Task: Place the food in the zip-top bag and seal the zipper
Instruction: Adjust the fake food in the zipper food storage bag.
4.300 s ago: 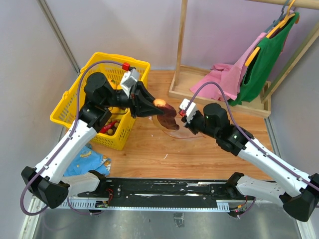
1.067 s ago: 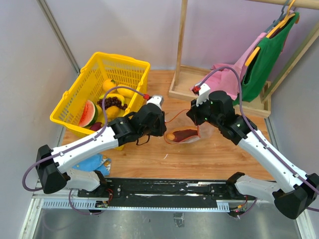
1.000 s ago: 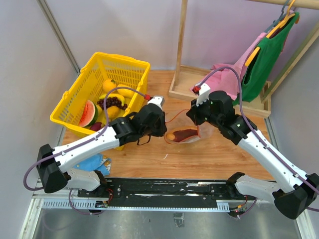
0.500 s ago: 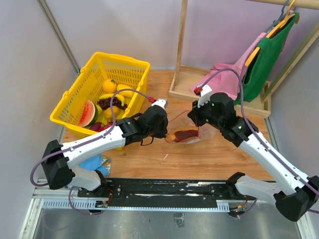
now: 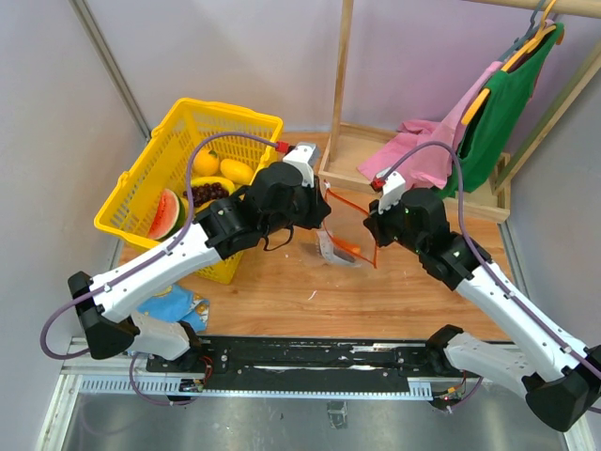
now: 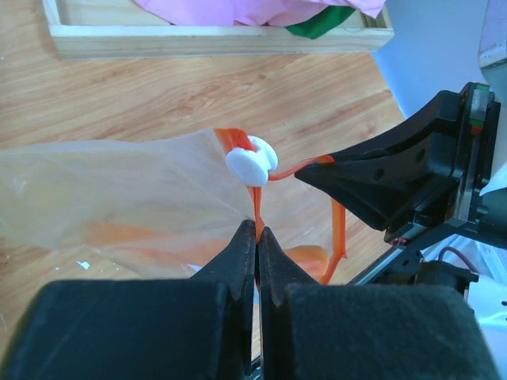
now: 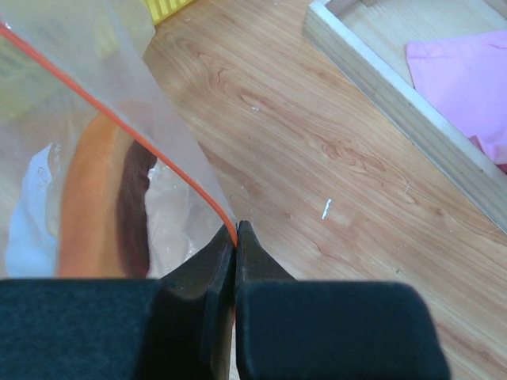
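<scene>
- A moment ago the bag (image 5: 349,225) lay low on the table (image 5: 282,282). Now I have lifted it, and it hangs between my two pincers.
- My left pincer (image 6: 257,229) is squeezed tight on the red strip (image 6: 341,229) at the bag's mouth. The white slider (image 6: 252,161) sits on the strip just past my fingertips, at 12 o'clock in my left wrist view.
- My right pincer (image 7: 236,228) is squeezed tight too, on the far end of the same strip.
- Seen from above, my left pincer is at the bag's 10 o'clock and my right pincer is at its 3 o'clock.
- I think lifting it means I am getting ready to close the bag. The strip is held out between my pincers, so the slider could run along it.
- The mouth does not look shut yet, because the strip bends into a loop with its two sides apart.
- Inside the bag are an orange piece (image 7: 91,206) and a dark piece (image 7: 135,198), side by side near the bottom.
- The yellow basket (image 5: 228,110) stands at the bag's 9 o'clock. It holds the watermelon (image 5: 167,211), the banana (image 5: 214,183), round yellow fruits (image 5: 206,162) and dark grapes (image 5: 208,194).
- So a lot of the food is not in the bag.
</scene>
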You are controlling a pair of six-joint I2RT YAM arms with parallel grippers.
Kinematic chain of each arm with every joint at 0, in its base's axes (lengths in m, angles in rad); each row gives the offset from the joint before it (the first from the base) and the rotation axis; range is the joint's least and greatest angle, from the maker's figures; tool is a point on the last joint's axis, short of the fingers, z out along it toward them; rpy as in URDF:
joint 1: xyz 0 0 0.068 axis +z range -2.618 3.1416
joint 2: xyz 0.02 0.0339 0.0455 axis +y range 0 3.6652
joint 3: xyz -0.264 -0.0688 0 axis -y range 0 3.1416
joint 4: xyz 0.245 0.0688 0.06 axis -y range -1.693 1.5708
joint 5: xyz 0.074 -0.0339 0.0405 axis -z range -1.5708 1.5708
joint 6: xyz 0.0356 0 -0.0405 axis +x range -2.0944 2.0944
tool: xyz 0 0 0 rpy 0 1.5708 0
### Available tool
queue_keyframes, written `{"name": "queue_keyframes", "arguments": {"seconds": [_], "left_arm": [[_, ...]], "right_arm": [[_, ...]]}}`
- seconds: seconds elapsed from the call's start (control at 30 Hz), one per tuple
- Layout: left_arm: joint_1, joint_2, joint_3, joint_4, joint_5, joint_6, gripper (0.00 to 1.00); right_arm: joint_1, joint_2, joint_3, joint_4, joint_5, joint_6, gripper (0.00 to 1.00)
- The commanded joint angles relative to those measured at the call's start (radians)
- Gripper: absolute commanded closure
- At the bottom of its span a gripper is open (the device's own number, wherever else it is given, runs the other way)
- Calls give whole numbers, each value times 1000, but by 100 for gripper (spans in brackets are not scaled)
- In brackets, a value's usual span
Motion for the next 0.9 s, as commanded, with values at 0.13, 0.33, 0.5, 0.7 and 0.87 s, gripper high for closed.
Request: {"name": "queue_keyframes", "arguments": {"seconds": [0.13,0.33,0.5,0.7,0.87], "left_arm": [[-2,4,-38,12,-13,24,100],[-2,-1,-77,40,22,14,100],[-2,-5,-86,64,47,15,100],[-2,-5,-83,69,55,20,100],[-2,7,-68,22,-15,21,100]], "right_arm": [[-14,-37,-53,47,-89,-34,99],[-13,-33,-45,80,-164,-57,93],[-14,-7,-34,102,-183,-72,88],[-14,25,13,76,-196,-89,99],[-14,29,205,-67,-216,-32,99]]}}
